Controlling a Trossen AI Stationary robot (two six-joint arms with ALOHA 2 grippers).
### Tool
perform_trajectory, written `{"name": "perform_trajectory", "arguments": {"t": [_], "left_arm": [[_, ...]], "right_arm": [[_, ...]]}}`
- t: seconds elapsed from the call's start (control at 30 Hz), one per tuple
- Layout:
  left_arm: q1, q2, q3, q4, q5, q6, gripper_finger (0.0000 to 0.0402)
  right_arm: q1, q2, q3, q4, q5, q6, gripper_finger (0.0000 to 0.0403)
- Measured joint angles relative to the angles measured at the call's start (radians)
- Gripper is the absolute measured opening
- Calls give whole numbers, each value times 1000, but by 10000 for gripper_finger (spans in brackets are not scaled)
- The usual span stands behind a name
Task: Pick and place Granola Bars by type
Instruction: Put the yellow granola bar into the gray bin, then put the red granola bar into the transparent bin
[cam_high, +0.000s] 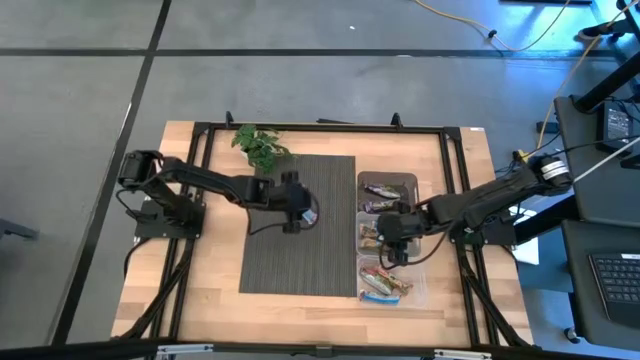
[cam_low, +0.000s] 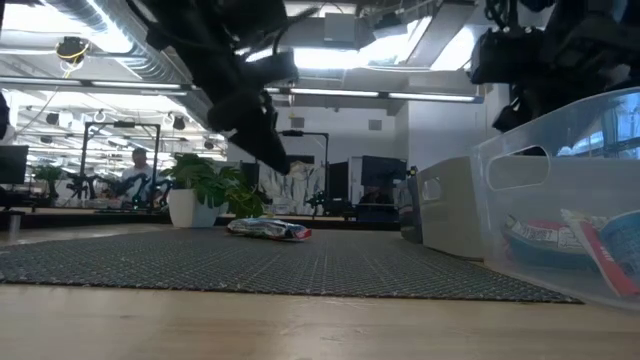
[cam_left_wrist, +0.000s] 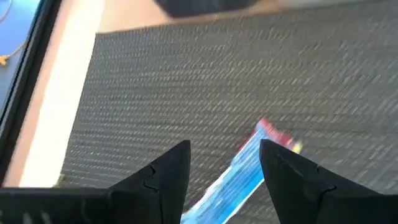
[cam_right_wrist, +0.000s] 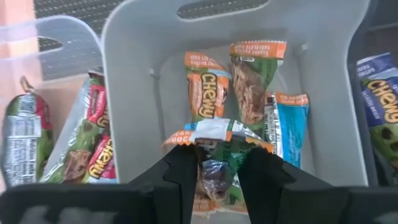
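Observation:
A blue-white-red granola bar (cam_left_wrist: 235, 180) lies flat on the dark mat (cam_high: 300, 250); it also shows in the low view (cam_low: 268, 229). My left gripper (cam_left_wrist: 224, 165) hovers above it, open, one finger on either side, touching nothing. My right gripper (cam_right_wrist: 217, 171) is over the grey middle bin (cam_right_wrist: 143, 74) at the table's right, shut on an orange-green wrapped granola bar (cam_right_wrist: 214, 140). Below it in that bin lie several orange-tan bars (cam_right_wrist: 205, 87) and a blue one (cam_right_wrist: 290, 124). My right gripper pinches the orange-green bar between its two fingers, coming from above and pointing down into the bin. The bar's crimped end (cam_right_wrist: 214, 129) sticks out past the fingertips. The bar looks lifted clear of the bars below it.
Three bins stand in a row on the table's right: a clear one (cam_right_wrist: 68, 143) with red-wrapped bars, the grey middle one, and one with blue-wrapped bars (cam_right_wrist: 379, 99). A green potted plant stands at the mat's far left corner. A black frame (cam_high: 320, 128) rims the table.

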Motion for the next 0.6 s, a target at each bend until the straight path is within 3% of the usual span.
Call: {"name": "perform_trajectory", "arguments": {"t": [0.2,0.6], "left_arm": [[50,0,0,-32,70,118,178],[48,0,0,-19,75,121,180]], "right_arm": [[-11,22,0,-3,-33,8,119],[-11,22,0,-3,7,0,221]]}}
